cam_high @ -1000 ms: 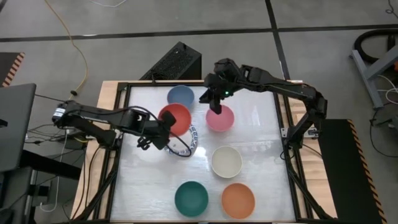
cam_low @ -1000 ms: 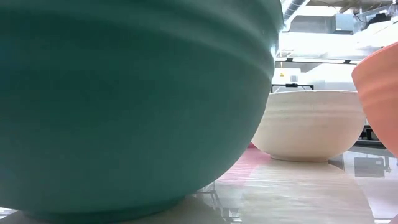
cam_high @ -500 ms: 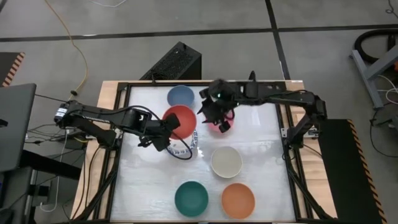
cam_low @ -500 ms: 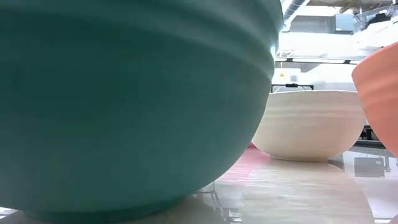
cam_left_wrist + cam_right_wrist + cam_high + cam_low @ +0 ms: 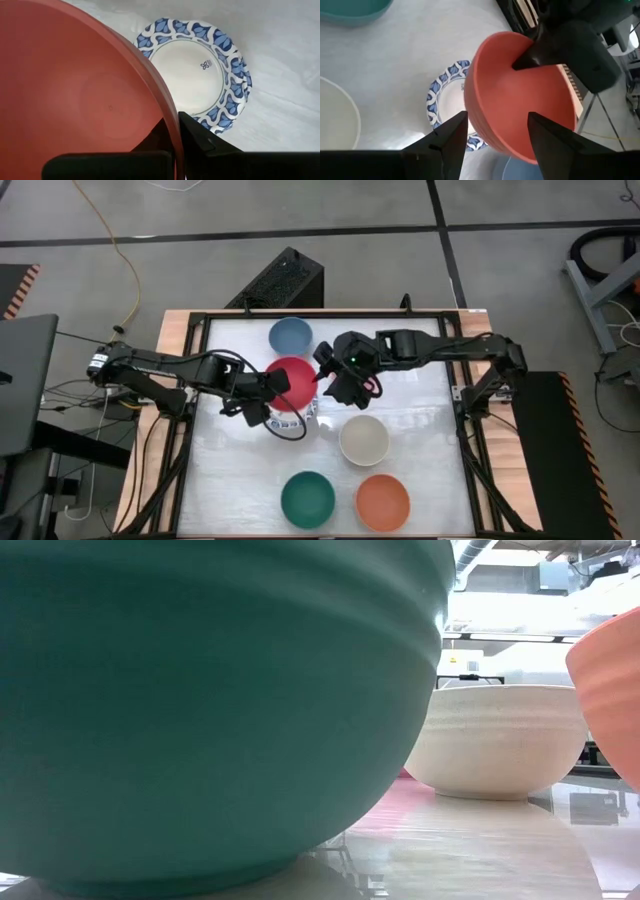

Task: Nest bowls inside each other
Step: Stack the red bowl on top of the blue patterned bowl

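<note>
Jaws of the left gripper (image 5: 172, 131) are pinching the red bowl's (image 5: 293, 378) rim above the blue-patterned bowl (image 5: 200, 70); the right gripper (image 5: 497, 131) is hanging spread, empty; blue, cream, green, orange bowls are sitting unnested.

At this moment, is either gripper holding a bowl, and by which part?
The left gripper pinches the plain red round bowl by its rim, above the blue-patterned white bowl. The right gripper is open beside it, holding nothing.
</note>
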Robot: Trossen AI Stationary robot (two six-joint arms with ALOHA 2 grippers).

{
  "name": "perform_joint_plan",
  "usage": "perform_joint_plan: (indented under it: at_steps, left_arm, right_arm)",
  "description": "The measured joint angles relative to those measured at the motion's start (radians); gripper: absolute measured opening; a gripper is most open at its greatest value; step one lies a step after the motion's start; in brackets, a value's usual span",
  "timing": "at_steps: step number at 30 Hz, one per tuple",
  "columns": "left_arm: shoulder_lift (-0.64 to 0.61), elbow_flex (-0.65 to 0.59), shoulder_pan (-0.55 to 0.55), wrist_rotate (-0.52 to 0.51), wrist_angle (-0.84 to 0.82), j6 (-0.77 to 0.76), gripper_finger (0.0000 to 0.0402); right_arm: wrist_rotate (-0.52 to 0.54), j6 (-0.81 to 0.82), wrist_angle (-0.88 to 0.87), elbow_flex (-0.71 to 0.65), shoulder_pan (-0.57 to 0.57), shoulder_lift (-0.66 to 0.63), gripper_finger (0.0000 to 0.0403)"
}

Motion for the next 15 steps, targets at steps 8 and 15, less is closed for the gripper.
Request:
perform_joint_plan:
  at_steps: [8, 15]
  left_arm:
    - [0.0, 0.0, 0.0, 0.005, 0.001, 0.021, 0.0]
    - [0.009, 0.0, 0.0, 0.004, 0.019, 0.069, 0.0]
  right_arm:
    - [0.0, -0.04, -0.002, -0.001, 0.009, 0.036, 0.0226]
    - [0.0, -0.108, 0.004, 0.0, 0.028, 0.081, 0.0222]
